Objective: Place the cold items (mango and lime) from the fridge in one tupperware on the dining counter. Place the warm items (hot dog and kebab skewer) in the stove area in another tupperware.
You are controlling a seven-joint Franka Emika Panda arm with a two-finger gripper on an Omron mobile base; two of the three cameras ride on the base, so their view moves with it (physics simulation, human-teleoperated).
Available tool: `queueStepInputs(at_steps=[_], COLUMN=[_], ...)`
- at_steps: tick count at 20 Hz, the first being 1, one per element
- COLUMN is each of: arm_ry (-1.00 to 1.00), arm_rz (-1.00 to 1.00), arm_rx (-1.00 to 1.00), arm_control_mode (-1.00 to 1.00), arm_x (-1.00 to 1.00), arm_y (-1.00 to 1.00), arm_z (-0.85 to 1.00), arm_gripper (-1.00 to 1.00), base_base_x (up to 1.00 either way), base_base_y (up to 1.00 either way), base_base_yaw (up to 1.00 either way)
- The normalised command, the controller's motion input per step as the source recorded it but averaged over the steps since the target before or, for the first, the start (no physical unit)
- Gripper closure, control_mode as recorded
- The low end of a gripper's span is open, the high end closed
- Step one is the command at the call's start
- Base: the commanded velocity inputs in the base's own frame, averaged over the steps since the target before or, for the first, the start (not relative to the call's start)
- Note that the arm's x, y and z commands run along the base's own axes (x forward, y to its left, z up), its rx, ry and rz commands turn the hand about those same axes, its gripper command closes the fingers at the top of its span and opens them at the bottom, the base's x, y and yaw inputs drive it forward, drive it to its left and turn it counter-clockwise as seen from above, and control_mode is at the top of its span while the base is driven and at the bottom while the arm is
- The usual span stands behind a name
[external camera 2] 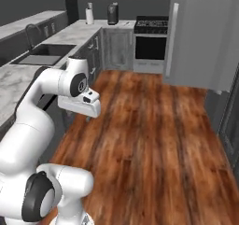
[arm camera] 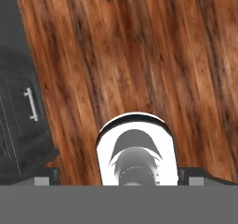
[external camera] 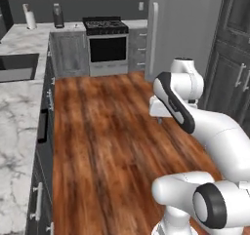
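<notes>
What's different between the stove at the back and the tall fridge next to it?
The stove is low, about counter height, while the fridge runs up past the top of the picture. The stove has a black oven door and black burners on top; the fridge is plain pale grey all over. The fridge carries a long upright handle, the stove a horizontal bar above its door. Both stand shut, side by side at the far end of the wooden floor.

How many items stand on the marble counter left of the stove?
2: a white paper-towel roll near the back corner, and a dark cylindrical canister beside it, nearer the black stove. Others may sit out of frame.
</notes>
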Motion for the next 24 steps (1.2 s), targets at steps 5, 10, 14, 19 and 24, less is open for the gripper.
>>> queueStepInputs(at_steps=[5,10,14,19,24], arm_ry=[0.00,0.00,0.00,0.00,0.00], arm_rz=[0.00,0.00,0.00,0.00,0.00], arm_rx=[0.00,0.00,0.00,0.00,0.00], arm_control_mode=[1.00,1.00,1.00,1.00,1.00], arm_x=[0.00,0.00,0.00,0.00,0.00], arm_y=[0.00,0.00,0.00,0.00,0.00], arm_z=[0.00,0.00,0.00,0.00,0.00], arm_gripper=[-1.00,-1.00,-1.00,-1.00,-1.00], base_base_x=[1.00,1.00,1.00,1.00,1.00], base_base_y=[0.00,0.10,0.09,0.11,0.35], base_base_yaw=[0.06,0.09,0.09,0.04,-0.02])
